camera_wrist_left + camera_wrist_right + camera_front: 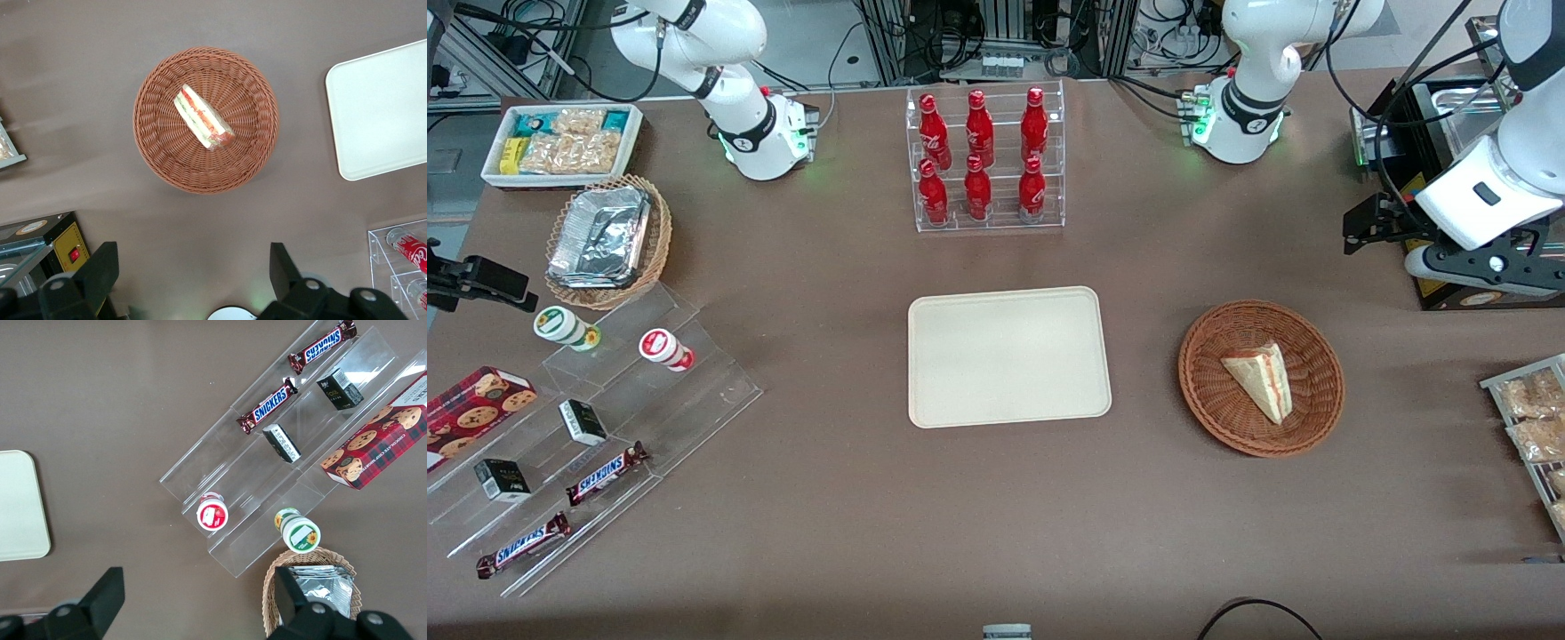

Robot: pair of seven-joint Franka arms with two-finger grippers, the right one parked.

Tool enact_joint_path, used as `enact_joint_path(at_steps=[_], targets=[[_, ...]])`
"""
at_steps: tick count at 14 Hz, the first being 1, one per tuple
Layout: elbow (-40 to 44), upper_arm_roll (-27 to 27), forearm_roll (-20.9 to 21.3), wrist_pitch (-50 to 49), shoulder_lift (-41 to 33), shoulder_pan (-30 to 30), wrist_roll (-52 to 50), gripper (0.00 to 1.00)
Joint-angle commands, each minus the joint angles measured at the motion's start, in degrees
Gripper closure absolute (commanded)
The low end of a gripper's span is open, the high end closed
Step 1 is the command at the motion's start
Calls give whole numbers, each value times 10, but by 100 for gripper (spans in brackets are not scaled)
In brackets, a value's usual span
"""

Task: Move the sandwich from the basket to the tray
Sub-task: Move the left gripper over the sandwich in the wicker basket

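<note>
The sandwich (1260, 380) (202, 119), a pale bread wedge with red and green filling along its cut edge, lies in the round reddish-brown wicker basket (1319, 391) (157, 143). The cream tray (1009, 356) (383, 110) lies flat beside the basket, nearer the table's middle, with nothing on it. My left gripper (1358, 233) (193, 267) hangs high above the table, farther from the front camera than the basket and toward the working arm's end. Its fingers (100, 267) stand wide open with only bare table between them, apart from the basket.
A clear rack of red bottles (984, 160) (407, 257) stands farther from the front camera than the tray. A black appliance (1449, 133) sits under the working arm. A rack of snack packets (1534, 418) lies at the working arm's end. Stepped clear shelves with candy bars (605, 418) lie toward the parked arm's end.
</note>
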Motion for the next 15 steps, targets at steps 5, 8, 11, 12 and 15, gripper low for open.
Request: enact_joint_path(at_steps=[5, 8, 11, 12, 15], targets=[[6, -6, 14, 17, 63, 7, -1, 0], [-67, -5, 20, 117, 71, 6, -3, 0], [-165, -5, 23, 229, 71, 5, -18, 0], [-207, -5, 28, 281, 68, 5, -26, 0], [-301, -4, 29, 422, 65, 8, -92, 0]])
